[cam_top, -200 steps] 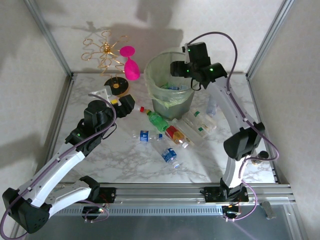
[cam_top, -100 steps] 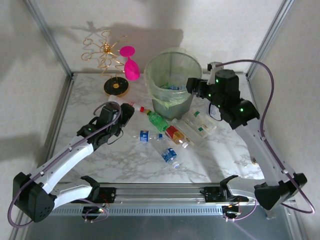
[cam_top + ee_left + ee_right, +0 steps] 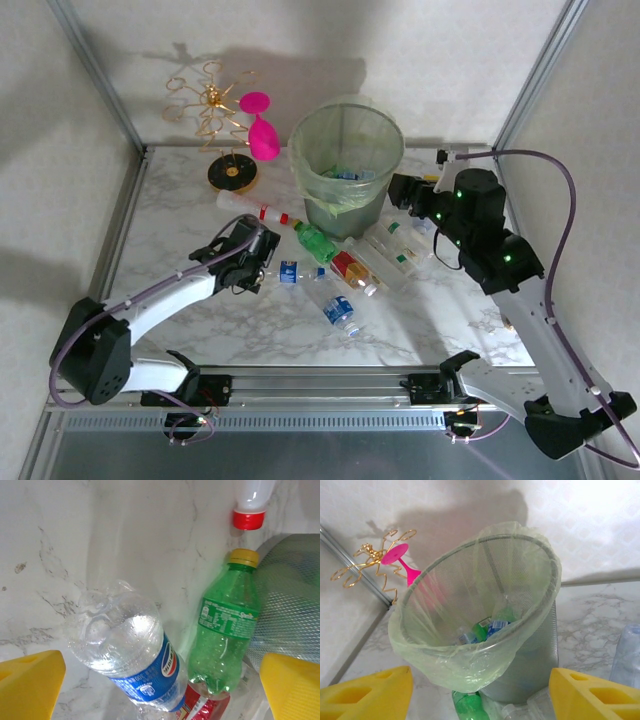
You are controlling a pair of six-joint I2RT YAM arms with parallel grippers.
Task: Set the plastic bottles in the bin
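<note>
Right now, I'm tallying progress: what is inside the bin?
The bin holds a few plastic bottles at its bottom, with blue labels and green plastic showing. Anything beneath them is covered.

Bright, even light; soft shadows on back wall (image 3: 300,70).

The top view looks down from above the near edge over the whole tabletop (image 3: 180,200). The left wrist view sits close above a green bottle (image 3: 225,630) beside the bin (image 3: 295,605). The right wrist view faces the bin's mouth, toward the far-left corner. All three views share both.
</note>
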